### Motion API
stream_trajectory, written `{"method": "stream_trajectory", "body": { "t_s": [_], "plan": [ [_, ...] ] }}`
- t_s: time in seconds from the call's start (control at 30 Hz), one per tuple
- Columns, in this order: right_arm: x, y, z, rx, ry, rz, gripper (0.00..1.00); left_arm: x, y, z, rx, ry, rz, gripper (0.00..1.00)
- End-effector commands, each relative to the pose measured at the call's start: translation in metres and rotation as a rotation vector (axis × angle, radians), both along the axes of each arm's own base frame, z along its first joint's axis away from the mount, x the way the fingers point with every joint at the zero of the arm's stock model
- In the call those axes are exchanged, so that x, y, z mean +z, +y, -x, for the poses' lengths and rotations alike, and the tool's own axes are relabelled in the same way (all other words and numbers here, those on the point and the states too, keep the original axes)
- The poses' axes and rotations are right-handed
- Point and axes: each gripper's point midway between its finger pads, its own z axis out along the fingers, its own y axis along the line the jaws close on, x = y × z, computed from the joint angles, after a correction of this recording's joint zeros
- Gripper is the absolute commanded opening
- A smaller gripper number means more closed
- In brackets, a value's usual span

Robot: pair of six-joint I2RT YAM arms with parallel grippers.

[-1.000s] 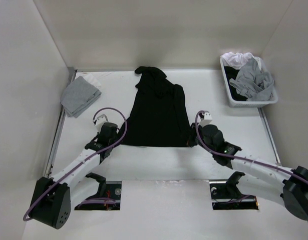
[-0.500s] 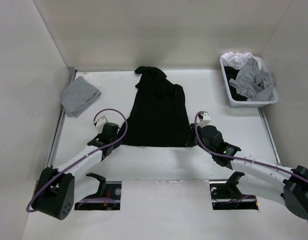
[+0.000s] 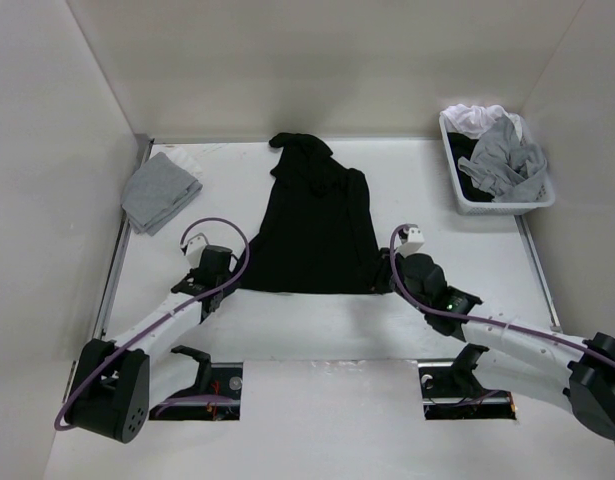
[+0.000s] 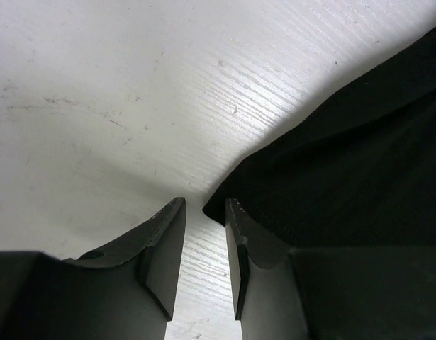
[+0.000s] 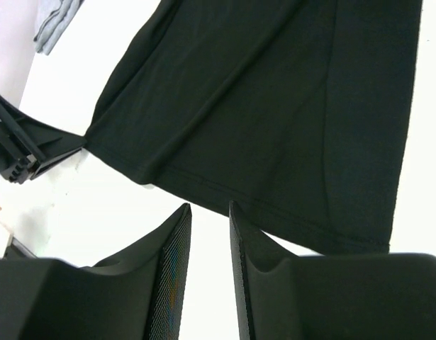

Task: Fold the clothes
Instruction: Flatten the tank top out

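The clothes, one black T-shirt (image 3: pixel 314 222), lie flat in the middle of the table, hem toward the arms and collar end bunched at the far side. My left gripper (image 3: pixel 231 278) sits at the hem's left corner. In the left wrist view its jaws (image 4: pixel 205 205) stand open over bare table, and the shirt corner (image 4: pixel 216 210) touches the tip of the right finger. My right gripper (image 3: pixel 384 272) is at the hem's right corner. Its jaws (image 5: pixel 210 207) are open and empty, just short of the stitched hem (image 5: pixel 225 191).
A folded light grey cloth (image 3: pixel 159 192) lies at the far left by the wall. A white basket (image 3: pixel 535 203) of grey and white garments stands at the far right. White walls close in the table on three sides.
The right gripper has opened. The left arm has shifted slightly; its jaws stay open.
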Motion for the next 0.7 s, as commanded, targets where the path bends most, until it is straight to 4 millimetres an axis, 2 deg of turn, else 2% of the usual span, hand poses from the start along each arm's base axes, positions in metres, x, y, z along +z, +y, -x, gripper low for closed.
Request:
{"method": "stream_trajectory", "body": {
  "t_s": [0.0,0.23,0.47,0.57,0.67],
  "plan": [
    [0.008,-0.001,-0.002,-0.020,-0.023,-0.026,0.33,0.001,0.003,-0.005,0.017,-0.033,-0.002,0.27],
    [0.009,0.004,-0.001,-0.009,-0.025,-0.031,0.33,-0.003,-0.006,-0.008,-0.019,-0.025,0.013,0.27],
    [0.012,0.007,-0.001,-0.007,-0.031,-0.036,0.32,-0.003,-0.008,-0.010,-0.036,-0.027,0.013,0.10],
    [0.007,0.001,-0.001,-0.030,-0.025,-0.022,0.36,0.006,-0.008,-0.015,-0.045,-0.060,0.011,0.05],
    [-0.007,-0.012,-0.001,-0.085,0.014,0.012,0.40,0.030,-0.017,-0.022,-0.072,-0.143,0.033,0.02]
  ]
}}
